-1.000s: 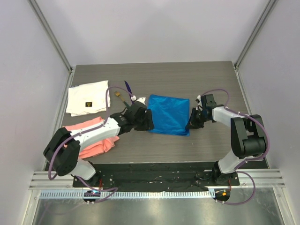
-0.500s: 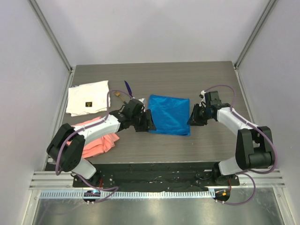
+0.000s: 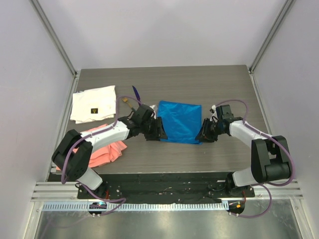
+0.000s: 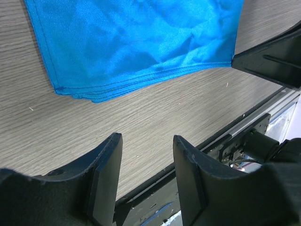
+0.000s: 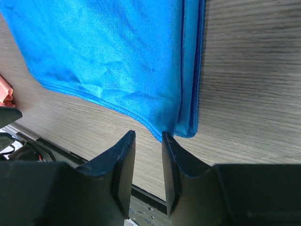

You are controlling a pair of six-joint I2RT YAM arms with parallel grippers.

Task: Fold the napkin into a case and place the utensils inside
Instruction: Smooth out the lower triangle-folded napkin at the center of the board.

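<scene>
Moved since earlier frame: right gripper point(image 3: 203, 135) drawn back toward the arm bases, now at near right corner of napkin point(image 3: 180, 121); left gripper point(image 3: 158, 131) shifted slightly, at near left corner.
Top view, napkin: folded flat on table point(image 3: 199, 82), directly between both grippers.
Top view, utensils: purple piece point(image 3: 135, 92) and tan-handled piece point(image 3: 128, 102) side by side beyond left gripper, apart from napkin.
Top view, cloths: white cloth point(image 3: 93, 103) beyond left arm, pink cloth point(image 3: 102, 147) partly under it.
Left wrist view, fingers point(image 4: 106, 174): spread wide over bare tabletop, nothing between; layered napkin corner ahead of fingertips, not touching.
Right wrist view, fingers point(image 5: 120, 165): narrow gap, nothing gripped; napkin edge right at fingertips, folded corner just ahead.
</scene>
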